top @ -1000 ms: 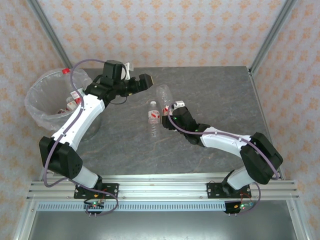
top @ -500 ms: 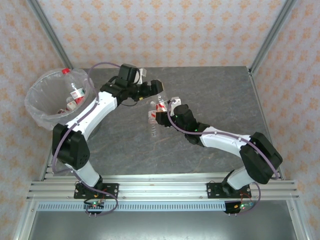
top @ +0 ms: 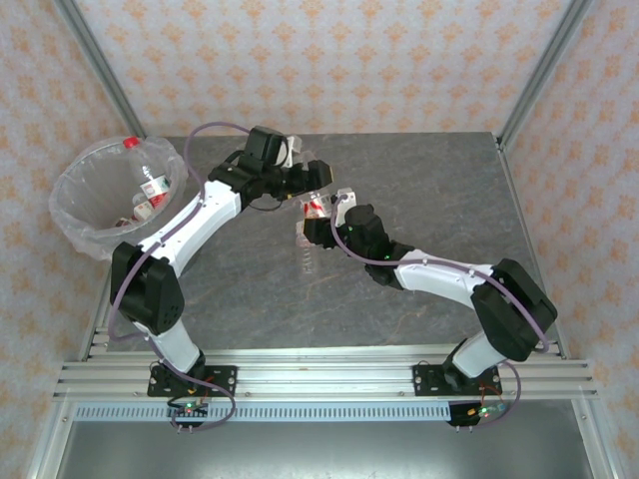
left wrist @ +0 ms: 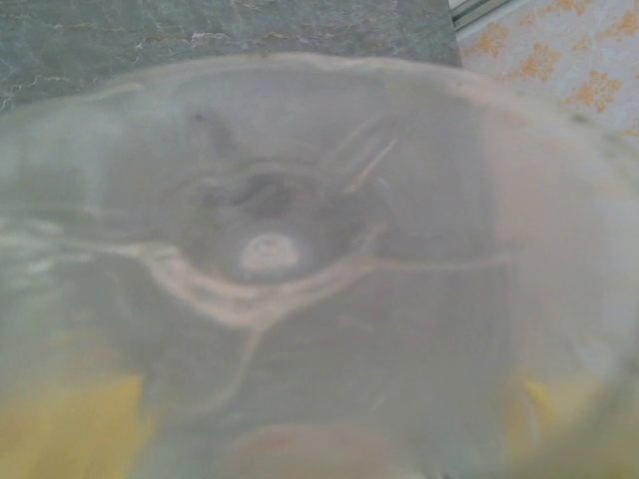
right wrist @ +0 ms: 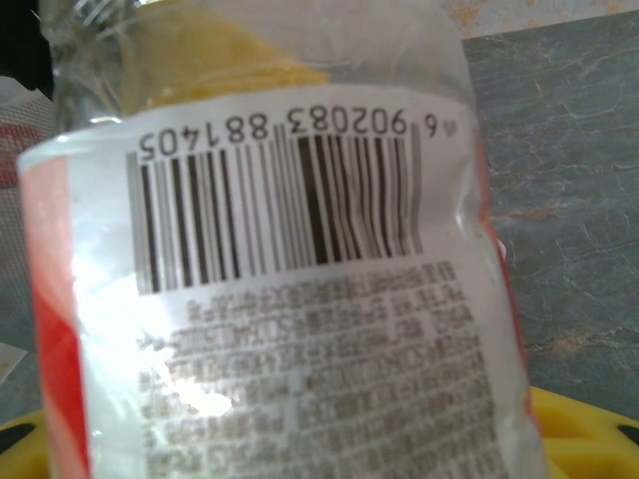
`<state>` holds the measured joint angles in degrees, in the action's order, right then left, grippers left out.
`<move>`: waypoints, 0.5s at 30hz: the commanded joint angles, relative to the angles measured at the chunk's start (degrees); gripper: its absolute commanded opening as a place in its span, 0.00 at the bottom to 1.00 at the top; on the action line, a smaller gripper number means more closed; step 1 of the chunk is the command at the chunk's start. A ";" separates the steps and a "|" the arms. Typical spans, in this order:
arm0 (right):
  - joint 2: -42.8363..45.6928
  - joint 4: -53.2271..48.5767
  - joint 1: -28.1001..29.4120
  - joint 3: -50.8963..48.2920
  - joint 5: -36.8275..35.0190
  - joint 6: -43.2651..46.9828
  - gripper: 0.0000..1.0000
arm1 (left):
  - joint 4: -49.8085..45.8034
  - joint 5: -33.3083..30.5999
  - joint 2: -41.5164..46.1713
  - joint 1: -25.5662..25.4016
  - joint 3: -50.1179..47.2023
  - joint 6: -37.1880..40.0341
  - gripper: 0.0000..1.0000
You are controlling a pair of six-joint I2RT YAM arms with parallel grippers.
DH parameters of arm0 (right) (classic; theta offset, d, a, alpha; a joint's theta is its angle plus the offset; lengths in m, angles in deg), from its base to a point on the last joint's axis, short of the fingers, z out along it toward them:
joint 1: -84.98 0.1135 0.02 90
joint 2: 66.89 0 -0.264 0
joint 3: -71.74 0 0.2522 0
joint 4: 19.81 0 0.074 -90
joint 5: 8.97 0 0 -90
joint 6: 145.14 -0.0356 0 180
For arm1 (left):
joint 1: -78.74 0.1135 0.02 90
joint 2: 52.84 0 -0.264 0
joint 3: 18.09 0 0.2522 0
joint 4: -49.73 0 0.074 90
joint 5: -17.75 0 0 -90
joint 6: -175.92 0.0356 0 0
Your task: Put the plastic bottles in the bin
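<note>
My right gripper [top: 332,214] is shut on a clear plastic bottle [top: 318,204] with a red-and-white label, held above the table's middle. Its barcode label [right wrist: 280,299] fills the right wrist view, with yellow fingers [right wrist: 584,434] at the bottom. My left gripper [top: 316,180] reaches the same bottle from the far side. The bottle's clear base [left wrist: 270,249] sits right against the left wrist camera, between blurred yellow fingers [left wrist: 70,429]; whether they press on it I cannot tell. Another clear bottle [top: 304,255] lies on the table under the right gripper. The bin [top: 72,215] stands at the far left with bottles [top: 150,193] inside.
Both arms cross over the table's middle. The bin's crinkly bag rim has a bottle's red cap [top: 130,143] beside it. Metal frame posts [top: 544,70] rise at the back corners, and patterned walls enclose the table [top: 439,190].
The left arm has moved a little further toward the centre. The right gripper has carried its bottle left toward it, and the left fingers now stand around that bottle's end.
</note>
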<state>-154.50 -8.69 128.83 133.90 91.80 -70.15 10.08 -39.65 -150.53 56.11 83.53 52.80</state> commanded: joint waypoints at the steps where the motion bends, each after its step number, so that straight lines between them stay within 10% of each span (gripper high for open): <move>1: -0.51 3.50 0.44 1.87 0.48 -1.60 0.58 | -0.05 -0.25 -0.64 -0.22 2.07 0.18 0.85; 15: -0.45 1.51 0.44 2.59 2.81 -3.01 0.72 | 0.35 0.81 0.41 -0.22 2.89 1.28 0.64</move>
<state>-155.25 -7.84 128.83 134.97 93.26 -73.19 10.11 -39.62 -150.64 56.17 83.88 52.95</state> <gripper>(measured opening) 0.716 0.642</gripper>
